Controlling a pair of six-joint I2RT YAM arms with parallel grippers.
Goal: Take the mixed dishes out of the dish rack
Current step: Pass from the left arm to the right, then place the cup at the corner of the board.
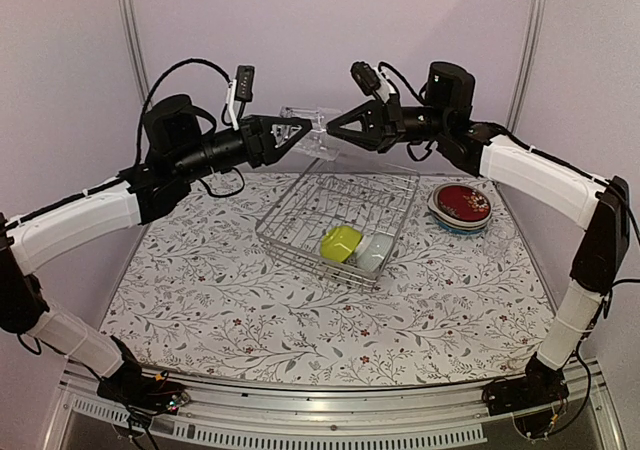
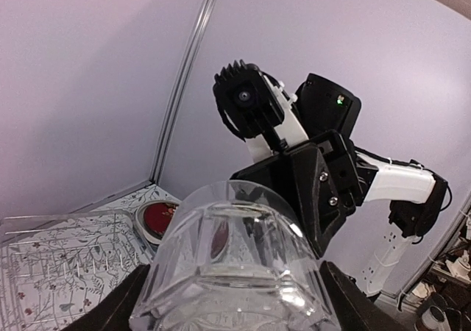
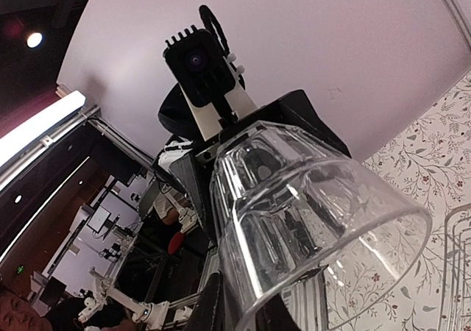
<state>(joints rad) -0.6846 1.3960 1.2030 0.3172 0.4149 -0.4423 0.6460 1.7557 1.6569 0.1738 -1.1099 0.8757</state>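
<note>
Both arms are raised over the far edge of the dish rack (image 1: 292, 247), meeting nose to nose with the clear glass (image 1: 312, 130) lying sideways in the air between them. The left gripper (image 1: 300, 128) has its jaws spread fairly wide around one end of the glass and holds it. The right gripper (image 1: 338, 130) comes in from the other side, its jaws drawn nearly together and pinching the other end. From the right wrist view the flared glass fills the space right at its fingers. Down in the rack, at its near right corner, a yellow-green bowl (image 1: 340, 242) sits just beside a pale bowl (image 1: 372, 252). On the flowered table (image 1: 200, 300), right of the rack, a stack of plates (image 1: 462, 206) rests with the dark red one on top
</note>
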